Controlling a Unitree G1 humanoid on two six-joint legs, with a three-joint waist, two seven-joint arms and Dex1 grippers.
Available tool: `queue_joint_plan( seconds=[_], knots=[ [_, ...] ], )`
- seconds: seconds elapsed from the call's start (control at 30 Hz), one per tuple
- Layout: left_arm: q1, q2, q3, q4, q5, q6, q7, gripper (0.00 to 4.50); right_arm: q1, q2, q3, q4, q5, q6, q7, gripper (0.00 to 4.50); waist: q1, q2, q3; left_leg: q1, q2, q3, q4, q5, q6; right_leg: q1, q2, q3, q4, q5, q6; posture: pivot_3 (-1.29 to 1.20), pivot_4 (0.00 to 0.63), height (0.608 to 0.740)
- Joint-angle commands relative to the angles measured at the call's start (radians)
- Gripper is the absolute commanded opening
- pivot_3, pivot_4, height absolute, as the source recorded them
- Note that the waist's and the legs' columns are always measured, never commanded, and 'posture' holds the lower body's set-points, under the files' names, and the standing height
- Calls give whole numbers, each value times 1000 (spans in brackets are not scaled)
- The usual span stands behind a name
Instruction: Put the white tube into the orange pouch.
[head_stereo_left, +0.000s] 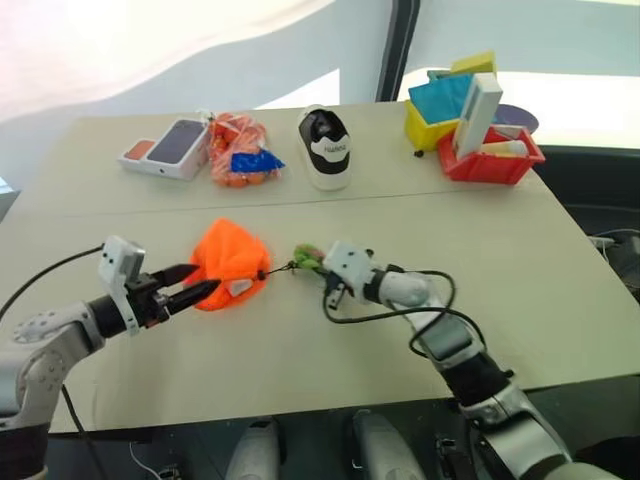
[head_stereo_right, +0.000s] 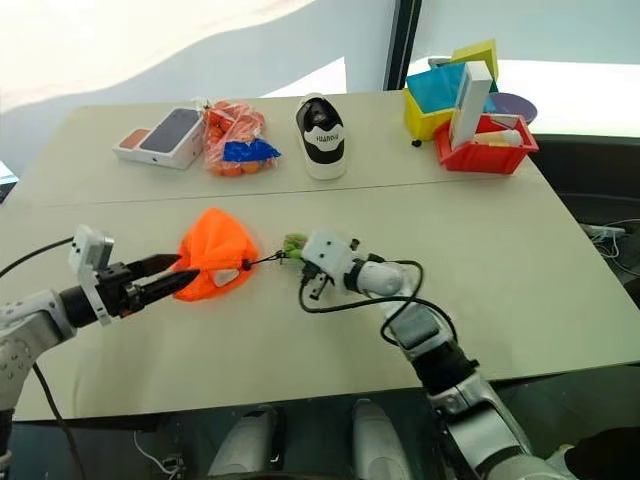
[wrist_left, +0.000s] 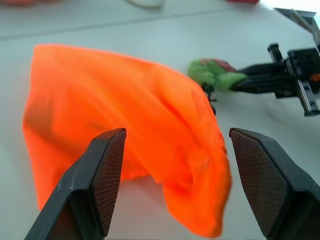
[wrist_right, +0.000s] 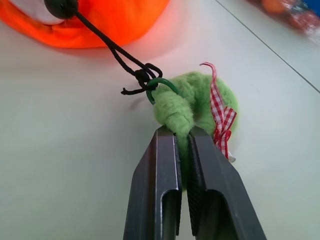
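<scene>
Orange pouch (head_stereo_left: 229, 262): slumped mid-surface. White tube (head_stereo_left: 238, 287) lies in the red basket. Right claw (wrist_right: 183, 142) clenched on green toggle (wrist_right: 192, 107), apparently drawing the cord. Left claw (wrist_left: 172, 170) released, opposite side.

Strong daylight from the far side washes out the background beyond the table (head_stereo_left: 560, 260). The orange pouch (wrist_left: 125, 130) blurs softly at its near edge in the left wrist view.
</scene>
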Motion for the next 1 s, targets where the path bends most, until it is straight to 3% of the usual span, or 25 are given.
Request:
queue_joint_plan(
  seconds=[0.03, 0.5, 1.0],
  knots=[
    [-44, 26, -7, -10, -2, -15, -19, 3506, 31, -41, -95, -155, 80, 50, 31, 54, -1, 0, 0, 0, 0, 0, 0, 0, 0, 0, 0, 0, 0, 0, 0, 0, 150, 740],
    [-276, 38, -344, 195, 241, -207, -220, 3506, 55, -73, -152, -262, 159, 91, 28, 54, -4, 0, 0, 0, 0, 0, -1, 0, 0, 0, 2, 0, 0, 0, 0, 0, 150, 740],
    [-578, -100, -574, 509, 443, -410, -426, 3506, 42, -91, -154, -309, 182, 83, 31, 54, -6, -1, 0, 0, 0, 0, 0, 0, 0, 0, 2, 0, 0, 2, 4, 0, 150, 740]
  ],
)
